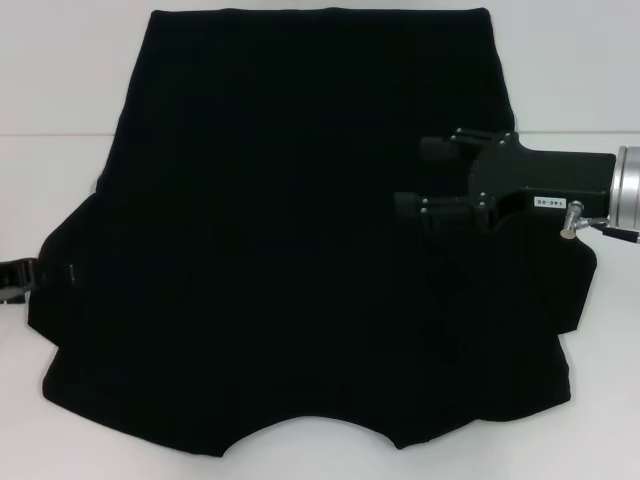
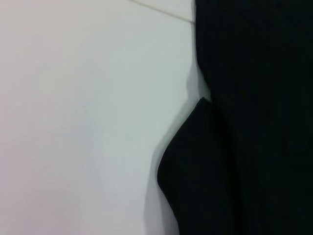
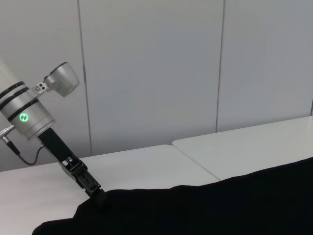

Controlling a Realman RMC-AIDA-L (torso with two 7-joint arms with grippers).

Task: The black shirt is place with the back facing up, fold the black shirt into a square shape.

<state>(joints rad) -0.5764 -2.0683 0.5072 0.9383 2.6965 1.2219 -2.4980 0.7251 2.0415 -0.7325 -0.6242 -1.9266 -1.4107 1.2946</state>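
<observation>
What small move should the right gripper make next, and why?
Probably it should stay still and wait for the left gripper. The right gripper hangs open above the right side of the black shirt, which lies flat and unfolded, while the left gripper is at the shirt's left edge.

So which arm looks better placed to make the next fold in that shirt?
Probably the left. The right hand is open over the black shirt, beside its right sleeve. The left hand is already at the shirt's left edge.
</observation>
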